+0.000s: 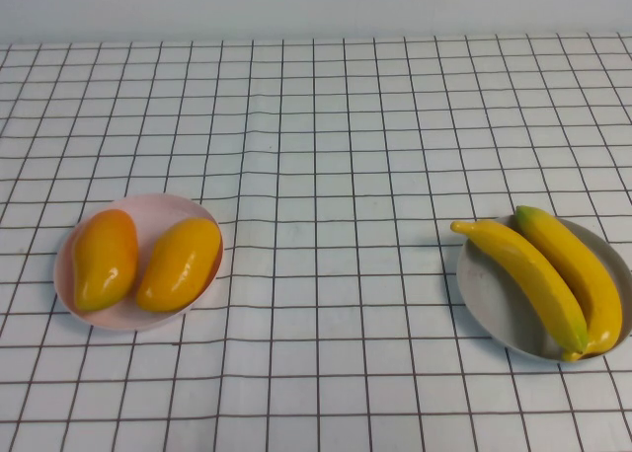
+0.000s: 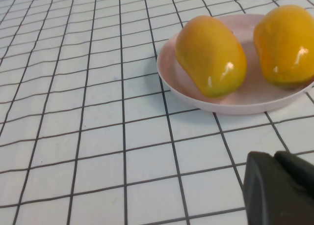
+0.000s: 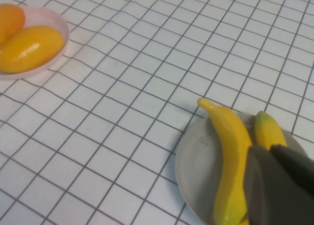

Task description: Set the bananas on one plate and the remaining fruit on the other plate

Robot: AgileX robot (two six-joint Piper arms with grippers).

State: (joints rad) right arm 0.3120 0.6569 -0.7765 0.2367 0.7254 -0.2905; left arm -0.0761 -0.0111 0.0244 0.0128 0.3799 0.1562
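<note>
Two bananas (image 1: pixel 523 274) (image 1: pixel 580 271) lie side by side on the grey-blue plate (image 1: pixel 491 299) at the right. Two mangoes (image 1: pixel 104 258) (image 1: pixel 179 263) lie on the pale pink plate (image 1: pixel 148 213) at the left. Neither arm shows in the high view. In the left wrist view my left gripper (image 2: pixel 275 156) is shut and empty, just short of the pink plate (image 2: pixel 235 101) and its mangoes (image 2: pixel 211 55) (image 2: pixel 287 43). In the right wrist view my right gripper (image 3: pixel 270 149) is shut and empty, above the bananas (image 3: pixel 230 146) (image 3: pixel 269 130) on the grey-blue plate (image 3: pixel 198 171).
A white tablecloth with a black grid (image 1: pixel 326 176) covers the whole table. The pink plate with the mangoes (image 3: pixel 29 49) also shows far off in the right wrist view. Nothing else stands on the cloth.
</note>
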